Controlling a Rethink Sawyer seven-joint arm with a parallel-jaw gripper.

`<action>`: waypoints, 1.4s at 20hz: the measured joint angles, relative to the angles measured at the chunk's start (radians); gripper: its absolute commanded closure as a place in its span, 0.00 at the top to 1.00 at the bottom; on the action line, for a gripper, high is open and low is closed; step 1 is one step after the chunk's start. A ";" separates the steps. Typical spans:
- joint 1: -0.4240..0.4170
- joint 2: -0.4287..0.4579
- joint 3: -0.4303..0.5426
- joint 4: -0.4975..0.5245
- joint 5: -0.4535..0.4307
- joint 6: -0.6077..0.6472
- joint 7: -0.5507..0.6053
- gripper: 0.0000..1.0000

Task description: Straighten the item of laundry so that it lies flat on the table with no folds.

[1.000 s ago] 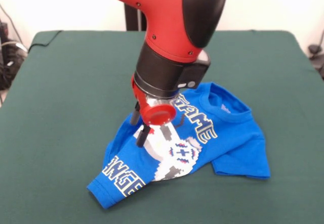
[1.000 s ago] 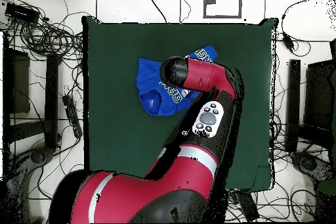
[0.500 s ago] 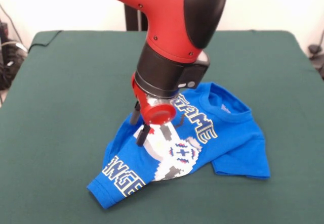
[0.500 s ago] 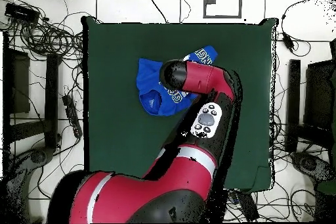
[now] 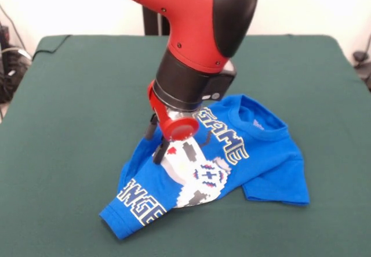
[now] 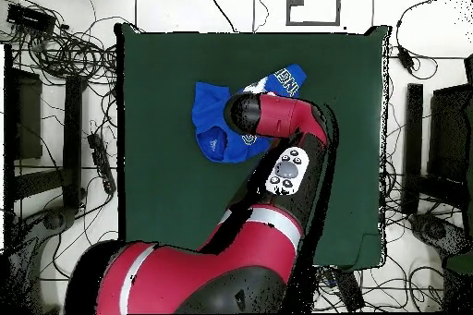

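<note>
The item of laundry [image 5: 268, 152], a bright blue T-shirt with white lettering and a controller print, lies rumpled near the front middle of the green table [image 5: 75, 94]. Its hem end is folded over at the front left and a sleeve is tucked at the front right. My gripper [image 5: 153, 150] hangs over the shirt's left edge, its two black fingers apart with nothing between them. In the overhead view the wrist covers the gripper, and the shirt [image 6: 209, 115] shows on both sides of the wrist on the table [image 6: 166, 191].
The red arm [image 6: 277, 173] crosses the table's lower half in the overhead view. Cables and dark equipment [image 6: 55, 53] ring the table on the floor. Green cloth stretches wide around the shirt on every side.
The wrist and gripper have shifted slightly left and down, still over the shirt. The shirt lies as it did.
</note>
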 measured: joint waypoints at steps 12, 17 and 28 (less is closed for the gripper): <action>0.000 0.012 0.000 0.036 -0.007 -0.084 0.000 1.00; -0.001 0.025 0.000 0.043 -0.007 -0.113 0.000 1.00; -0.002 0.033 0.000 0.072 -0.007 -0.167 0.000 1.00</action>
